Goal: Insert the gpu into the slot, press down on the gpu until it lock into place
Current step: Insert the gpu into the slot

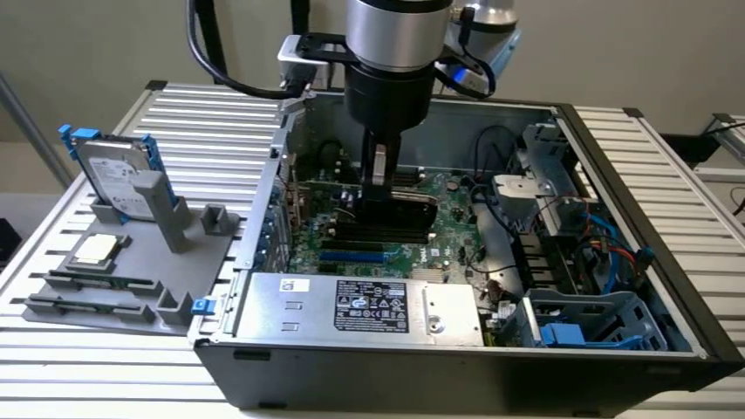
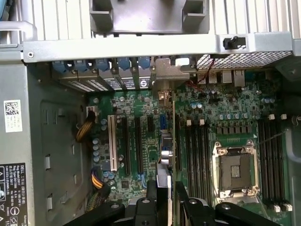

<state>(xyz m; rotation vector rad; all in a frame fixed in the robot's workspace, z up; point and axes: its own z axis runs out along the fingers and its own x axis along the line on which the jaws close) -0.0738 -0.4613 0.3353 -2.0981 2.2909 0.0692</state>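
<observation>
Ribbed metal table (image 1: 198, 122), open PC case (image 1: 466, 371): my gripper (image 1: 382, 194) pinches the gpu (image 1: 402, 214) upright over the motherboard (image 1: 448, 196), just beyond the blue slot (image 1: 349, 258); still inserting, I reckon, and it needs edge-to-slot alignment before pressing.

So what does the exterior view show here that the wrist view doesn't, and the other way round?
Exterior view adds: the hard drive standing in the grey fixture outside the case, and the arm reaching down into it. Wrist view adds: the open CPU socket and the white slot, seen from above. Shared: the green motherboard, and the gripper closed on the gpu, thin and edge-on from the wrist.
</observation>
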